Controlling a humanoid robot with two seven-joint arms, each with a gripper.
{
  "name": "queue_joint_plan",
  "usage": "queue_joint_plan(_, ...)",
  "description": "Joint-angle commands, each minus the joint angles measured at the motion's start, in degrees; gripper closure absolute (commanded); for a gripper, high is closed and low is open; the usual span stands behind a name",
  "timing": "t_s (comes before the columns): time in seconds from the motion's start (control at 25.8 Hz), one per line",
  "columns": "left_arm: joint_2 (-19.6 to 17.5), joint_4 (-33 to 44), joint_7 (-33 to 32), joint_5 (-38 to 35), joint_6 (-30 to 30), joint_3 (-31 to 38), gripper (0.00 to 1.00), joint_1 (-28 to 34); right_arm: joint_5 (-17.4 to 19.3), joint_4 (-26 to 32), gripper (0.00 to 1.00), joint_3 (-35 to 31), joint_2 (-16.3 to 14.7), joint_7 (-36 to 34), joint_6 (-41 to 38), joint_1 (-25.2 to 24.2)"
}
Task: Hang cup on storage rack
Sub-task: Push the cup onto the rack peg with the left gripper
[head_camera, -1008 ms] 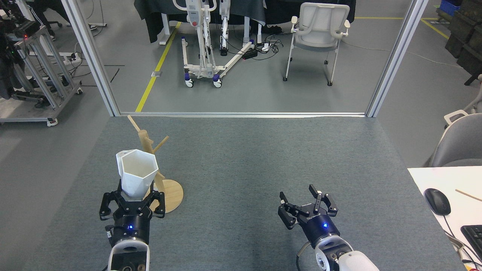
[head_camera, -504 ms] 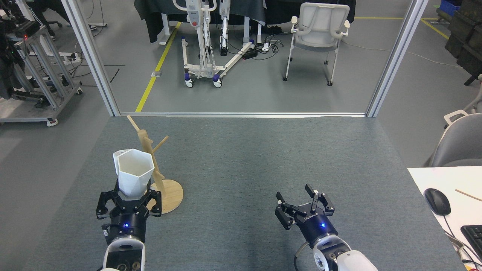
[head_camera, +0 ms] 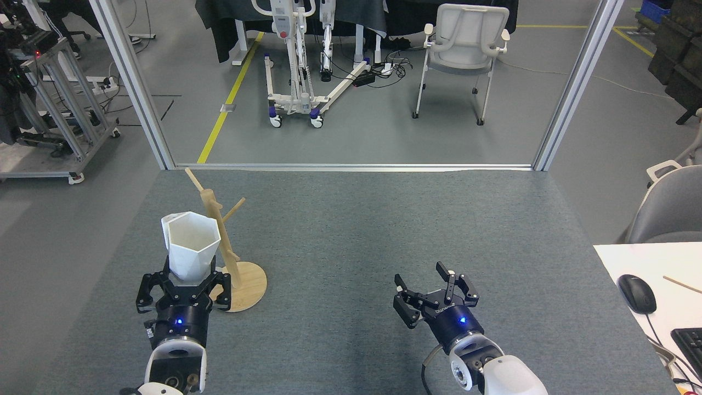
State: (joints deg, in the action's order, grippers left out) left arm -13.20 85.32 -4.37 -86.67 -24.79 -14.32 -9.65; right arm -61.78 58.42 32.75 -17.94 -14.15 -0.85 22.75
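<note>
Head view, lower left of the frame: the left gripper points away from the camera with its fingers pinching the narrow base of the cup. The cup is white and faceted, held upright with its hexagonal rim open toward the camera, clear of the grey desk surface. Its handle cannot be made out.

Lower centre-right: the right gripper hovers over bare desk with its fingers spread and nothing between them, well apart from the cup.

Just right of the cup and partly behind it stands the storage rack, light wood. Its round disc base rests on the desk beside the left gripper; its post appears to lean toward the upper left, with thin pegs angled off it. The cup's right edge overlaps the post in this view; contact cannot be confirmed.

Beyond the desk's far edge: grey floor, a yellow line, a white chair.
</note>
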Motion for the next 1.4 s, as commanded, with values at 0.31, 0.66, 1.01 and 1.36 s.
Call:
queue_joint_plan(0.31, -0.2, -0.1, 0.6, 0.0, 1.2, -0.2, 0.52, 0.1, 0.1, -0.2, 0.01, 0.0, 0.3, 0.1, 0.1, 0.4)
queue_joint_plan(0.66, 0.0, -0.2, 0.7, 0.0, 2.2, -0.3, 0.52, -0.1, 0.1, -0.2, 0.01, -0.1, 0.0, 0.1, 0.1, 0.3)
queue_joint_plan(1.01, 0.4, -0.3, 0.8, -0.1, 2.9, -0.7, 0.52, -0.5, 0.1, -0.2, 0.01, -0.7, 0.3, 0.1, 0.4, 0.5)
queue_joint_plan(1.36, 0.4, -0.3, 1.2, -0.1, 2.9, -0.7, 0.52, -0.5, 0.1, 0.0, 0.01, -0.7, 0.1, 0.0, 0.2, 0.5)
